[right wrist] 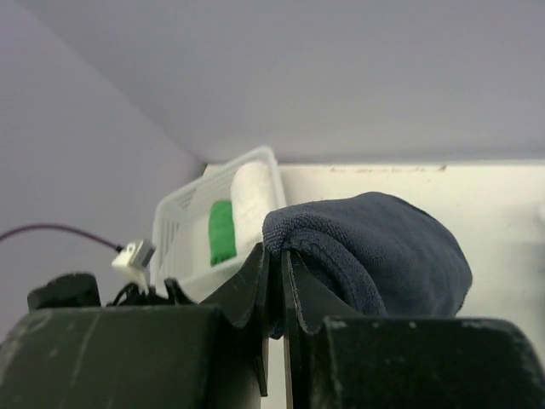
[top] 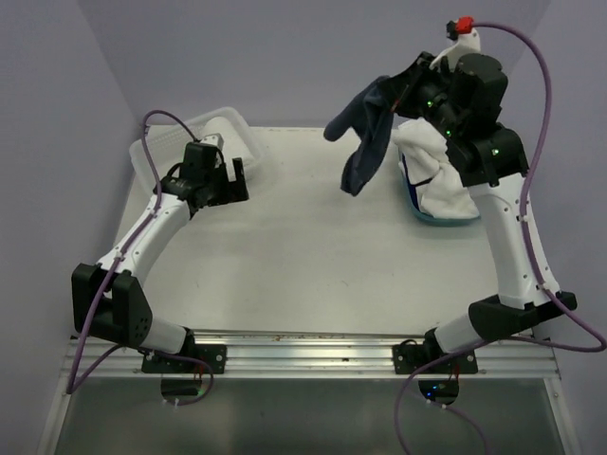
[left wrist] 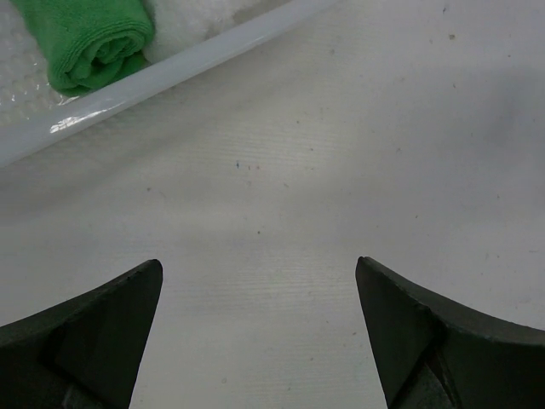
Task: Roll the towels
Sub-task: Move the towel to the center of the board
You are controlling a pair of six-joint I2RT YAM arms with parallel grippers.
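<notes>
Two grippers are seen above the table (top: 303, 265), well apart from each other. The right gripper (right wrist: 274, 260) is raised high, and its fingers are pressed together on a fold of the navy towel (right wrist: 375, 256), which is pinched at the fingertips. Below and to the side of that gripper the rest of the navy towel is seen hanging free in the air, clear of the table surface. Beneath the right wrist a light blue tub (top: 446, 221) is set on the table, and a crumpled white terry towel (top: 441, 180) is heaped in it, rising above its rim. The left gripper (left wrist: 257, 264) is held low over bare table, its fingers spread wide with nothing between them. Just beyond its fingertips, up and to the left in the wrist view, the rim of the white plastic basket (left wrist: 170, 72) is seen. Inside the basket a rolled green towel (left wrist: 85, 38) is laid, and a rolled white towel (left wrist: 196, 17) is laid touching its side. From the right gripper the same basket is seen far ahead across the table, with the green roll and the white roll side by side in it
</notes>
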